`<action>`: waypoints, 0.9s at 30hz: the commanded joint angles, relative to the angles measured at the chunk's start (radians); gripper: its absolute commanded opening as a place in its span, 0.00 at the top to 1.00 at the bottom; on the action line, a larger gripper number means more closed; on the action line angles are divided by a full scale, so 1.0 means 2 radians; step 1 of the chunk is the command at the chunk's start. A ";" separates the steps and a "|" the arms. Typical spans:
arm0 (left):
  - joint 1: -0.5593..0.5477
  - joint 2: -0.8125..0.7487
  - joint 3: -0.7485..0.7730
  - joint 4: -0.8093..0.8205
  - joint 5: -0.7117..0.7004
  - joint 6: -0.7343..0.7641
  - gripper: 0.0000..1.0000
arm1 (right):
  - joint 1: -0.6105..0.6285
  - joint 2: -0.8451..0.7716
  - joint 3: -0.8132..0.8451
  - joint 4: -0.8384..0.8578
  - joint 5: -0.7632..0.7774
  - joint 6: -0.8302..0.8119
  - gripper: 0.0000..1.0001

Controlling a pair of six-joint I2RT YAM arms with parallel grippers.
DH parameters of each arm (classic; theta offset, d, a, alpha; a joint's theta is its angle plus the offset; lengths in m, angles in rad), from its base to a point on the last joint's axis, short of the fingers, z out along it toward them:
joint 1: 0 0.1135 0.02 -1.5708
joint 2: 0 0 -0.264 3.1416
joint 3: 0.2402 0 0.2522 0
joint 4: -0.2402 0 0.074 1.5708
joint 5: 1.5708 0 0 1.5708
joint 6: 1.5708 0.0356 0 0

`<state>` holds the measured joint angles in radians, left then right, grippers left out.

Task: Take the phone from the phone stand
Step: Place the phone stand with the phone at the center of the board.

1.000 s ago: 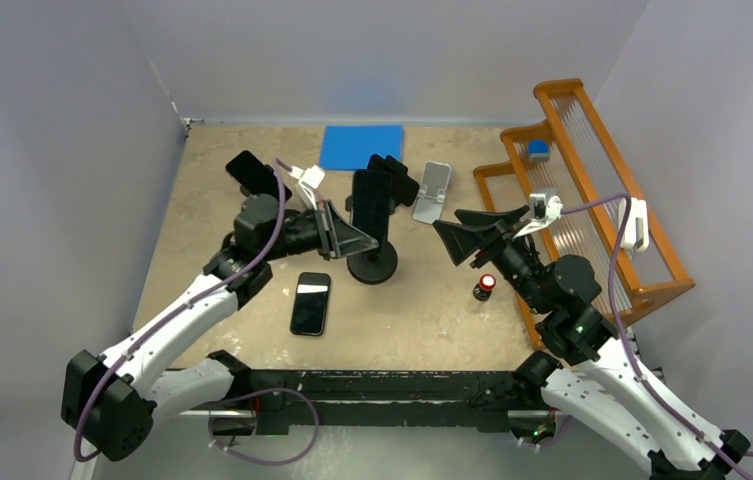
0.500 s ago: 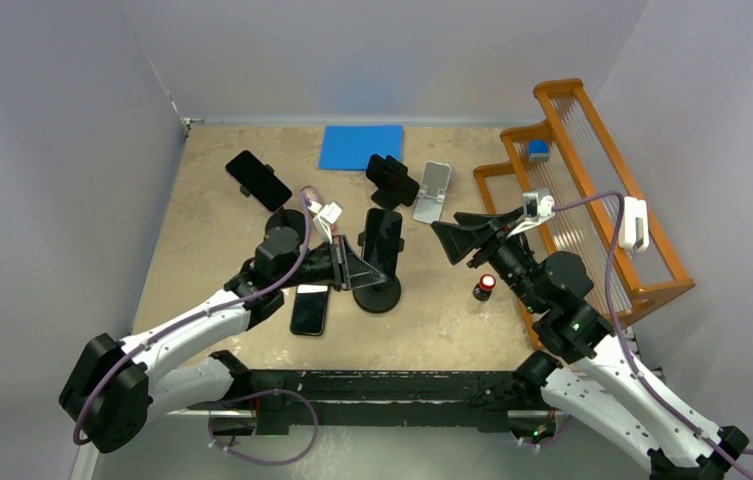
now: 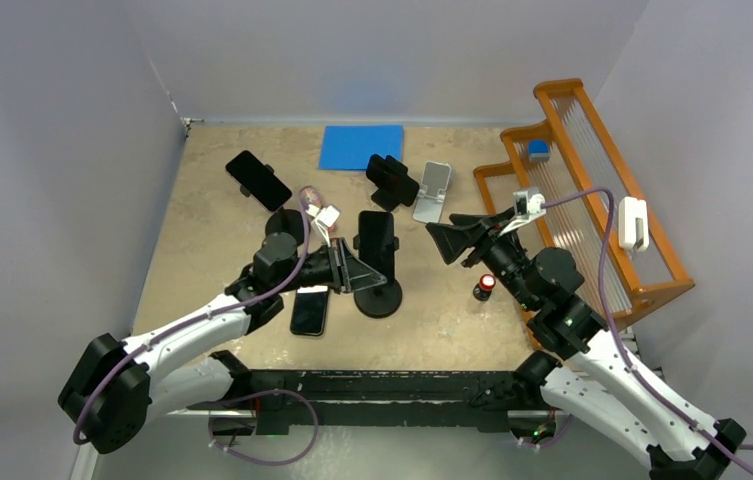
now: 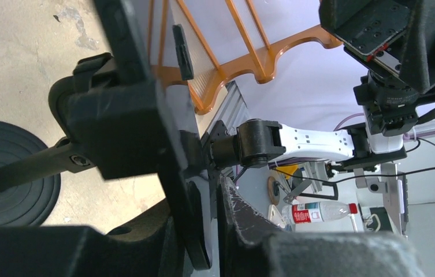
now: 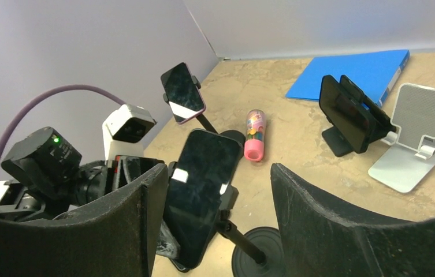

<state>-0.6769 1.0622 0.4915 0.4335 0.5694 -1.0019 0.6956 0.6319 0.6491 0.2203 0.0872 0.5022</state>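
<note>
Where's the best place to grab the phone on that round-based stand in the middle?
Pinch the phone across its flat front and back near the lower end, coming from the near left. The stand has a clamp that hugs its long edges midway, leaving the ends free, and the slab is thin.

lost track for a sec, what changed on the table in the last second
The left gripper drew back toward the near edge with its fingers at the phone, and the round-base stand slid nearer with it. The phone is still clamped in that stand. The right gripper edged slightly left, jaws open. The flat phone and the blue folder stayed put.
</note>
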 commanded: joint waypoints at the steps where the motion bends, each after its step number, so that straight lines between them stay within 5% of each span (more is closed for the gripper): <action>1: -0.004 -0.026 0.010 0.023 -0.002 0.021 0.74 | 0.003 0.007 0.009 0.013 -0.002 -0.011 0.32; 11: -0.004 -0.053 0.025 -0.059 -0.028 0.053 0.63 | 0.003 0.011 0.018 0.009 -0.007 -0.019 0.31; 20: -0.004 -0.150 0.066 -0.211 -0.109 0.117 0.37 | 0.002 0.025 0.053 -0.045 -0.013 -0.039 0.25; 24: -0.004 -0.176 0.109 -0.293 -0.154 0.154 0.31 | 0.002 0.036 0.072 -0.052 -0.018 0.011 0.04; 27: -0.004 -0.178 0.147 -0.317 -0.190 0.193 0.27 | 0.003 0.053 0.087 -0.057 -0.063 0.026 0.01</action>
<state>-0.6777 0.7216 0.6697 -0.0952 0.3149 -0.7471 0.6956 0.7097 0.7475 0.1066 0.0589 0.4938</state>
